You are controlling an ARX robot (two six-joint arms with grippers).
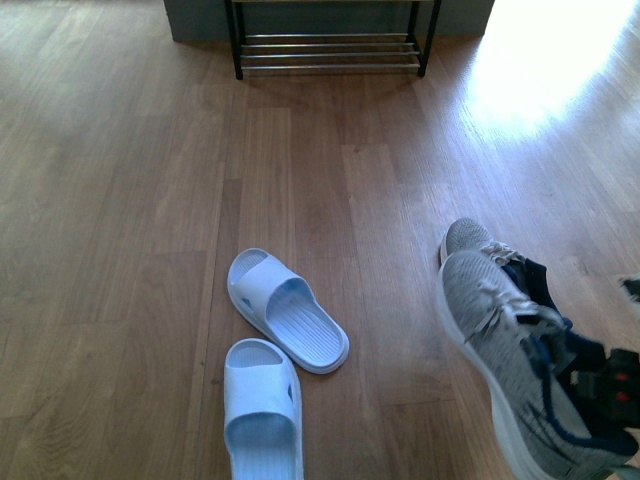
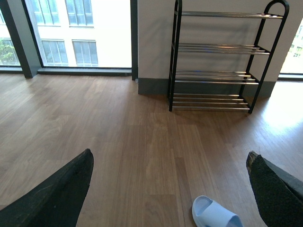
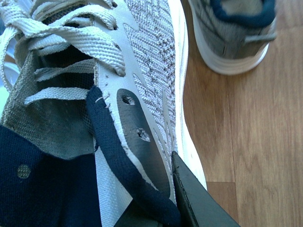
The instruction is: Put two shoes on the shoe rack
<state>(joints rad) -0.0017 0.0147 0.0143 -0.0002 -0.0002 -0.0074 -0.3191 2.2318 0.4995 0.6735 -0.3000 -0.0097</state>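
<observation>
Front view: two pale blue foam slides (image 1: 288,312) lie on the wooden floor (image 1: 120,200). The black-framed chrome-rod shoe rack (image 1: 330,52) stands well beyond them, and two grey knit white-soled sneakers (image 1: 500,340) sit rightward, off the rack.

Left wrist view: left pincer (image 2: 169,158) released, fingers wide (nothing between).

Right wrist view: right pincer (image 3: 163,208) seemingly clenched on the nearer sneaker's navy collar.

the left gripper (image 2: 169,156) has two broad black fingers (image 2: 52,198) with a rough, grainy matte face, scuffed pale along the edges. the right gripper (image 1: 615,388) is black with small red marks, and its finger (image 3: 201,201) is a flat dark grey blade with a bevelled rim.
</observation>
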